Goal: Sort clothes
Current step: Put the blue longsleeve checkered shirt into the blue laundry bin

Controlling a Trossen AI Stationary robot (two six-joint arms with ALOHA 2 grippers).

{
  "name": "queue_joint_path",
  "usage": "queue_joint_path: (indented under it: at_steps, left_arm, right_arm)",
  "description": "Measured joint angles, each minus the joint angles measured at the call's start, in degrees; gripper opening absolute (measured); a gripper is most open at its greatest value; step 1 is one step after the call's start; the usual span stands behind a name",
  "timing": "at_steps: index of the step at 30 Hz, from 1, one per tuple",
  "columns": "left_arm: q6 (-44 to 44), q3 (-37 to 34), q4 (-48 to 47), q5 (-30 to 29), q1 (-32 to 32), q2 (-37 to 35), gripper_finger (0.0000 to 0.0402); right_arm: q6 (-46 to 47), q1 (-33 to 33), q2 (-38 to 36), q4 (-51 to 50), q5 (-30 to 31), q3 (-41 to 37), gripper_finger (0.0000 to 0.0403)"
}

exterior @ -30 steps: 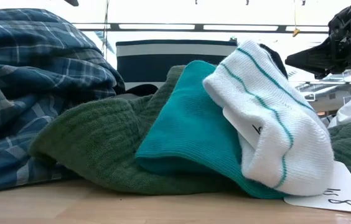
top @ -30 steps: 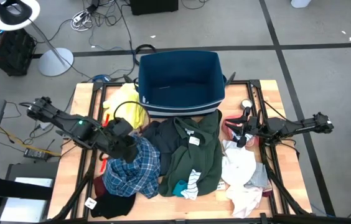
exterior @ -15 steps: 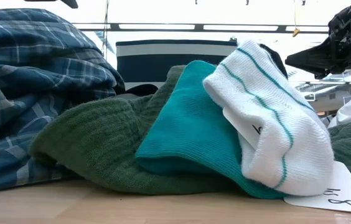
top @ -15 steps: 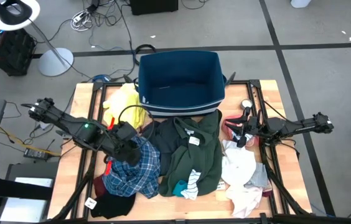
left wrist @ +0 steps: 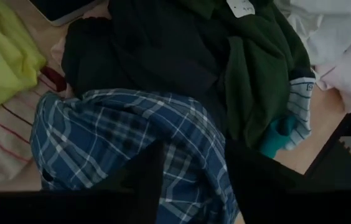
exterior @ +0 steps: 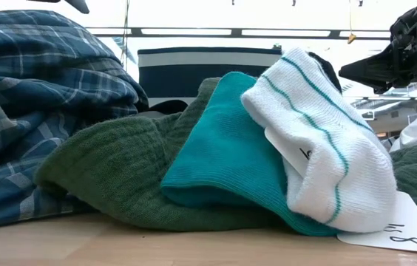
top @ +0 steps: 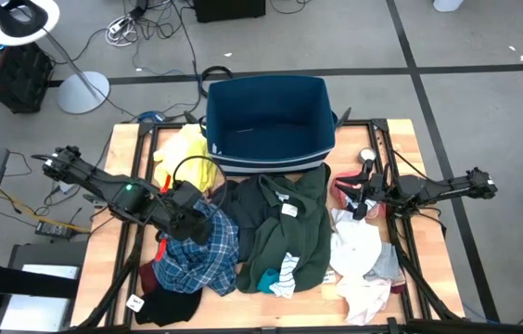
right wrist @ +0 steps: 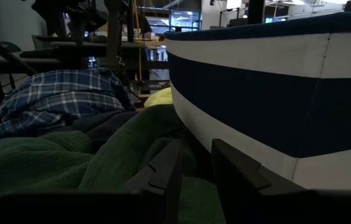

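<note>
The clothes lie heaped on the table in front of the bin. A blue plaid shirt is at the left and a dark green garment in the middle. A teal sock and a striped sock lie on the green garment's near edge. White and pink pieces are at the right. A yellow garment is at the far left. My left gripper hangs open just over the plaid shirt, slanting down. My right gripper waits level at the table's right, open by a narrow gap, and points over the green garment.
A navy bin with white stripes stands at the table's far middle, with nothing showing inside it. Black and maroon pieces lie at the near left corner. A paper tag lies by the socks. Cables and a lamp stand are on the floor beyond.
My left gripper has rolled a little about its own axis while staying over the plaid shirt. The clothes have not moved.
</note>
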Motion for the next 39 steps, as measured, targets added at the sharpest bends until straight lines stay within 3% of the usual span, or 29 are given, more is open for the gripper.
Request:
queue_joint_path:
  at_steps: [6, 17, 25, 29, 33, 39]
  left_arm:
    - [-0.38, 0.00, -0.02, -0.58, 0.00, 0.05, 0.0218]
    - [-6.16, -5.39, -2.21, -0.39, 1.92, 4.55, 0.0218]
    - [-5.54, -10.61, 0.77, 7.58, 3.73, 8.08, 0.0215]
    - [-2.19, -11.98, 5.11, 12.84, 4.11, 8.63, 0.0159]
    - [2.95, -10.59, 6.46, 13.30, 4.09, 8.29, 0.0031]
    - [4.24, -2.97, -1.69, 12.73, 3.72, 7.72, 0.0004]
  right_arm:
    - [0.00, 0.01, 0.00, 0.00, 0.00, 0.00, 0.0091]
    - [0.00, -0.01, 0.00, 0.00, -0.02, 0.01, 0.0091]
    - [0.00, -0.01, -0.02, 0.00, -0.02, 0.01, 0.0091]
    - [0.00, 0.01, -0.02, 0.00, -0.01, 0.01, 0.0091]
    - [0.00, 0.01, 0.00, 0.00, -0.01, 0.02, 0.0091]
    - [0.00, 0.01, -0.02, 0.00, -0.02, -0.01, 0.0091]
